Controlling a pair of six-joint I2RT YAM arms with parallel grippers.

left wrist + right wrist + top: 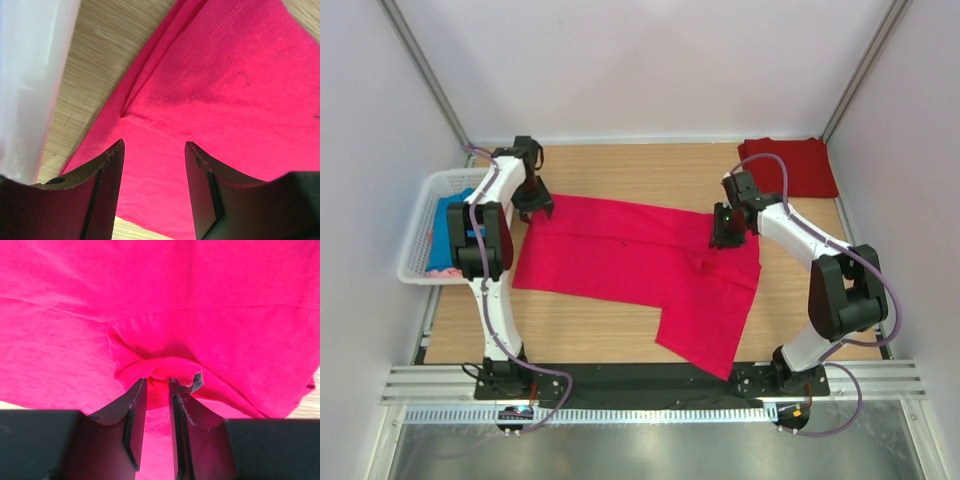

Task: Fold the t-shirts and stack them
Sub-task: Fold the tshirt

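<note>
A bright pinkish-red t-shirt (pixel 640 265) lies spread across the middle of the table, one part hanging toward the front edge. My left gripper (pixel 533 207) is open over its far left corner; the cloth (pixel 220 85) shows between and beyond the fingers, not gripped. My right gripper (pixel 725 228) is part open over a raised fold of the same shirt (pixel 160 371) near its right edge. A darker red t-shirt (pixel 790 165) lies folded at the far right. A blue t-shirt (pixel 448 232) and a bit of pale pink cloth (pixel 445 270) lie in the basket.
A white lattice basket (pixel 432 190) stands at the left edge, its wall beside my left gripper in the left wrist view (pixel 30 85). Bare wooden table (pixel 620 165) shows behind the shirt and at the front left. White walls enclose the table.
</note>
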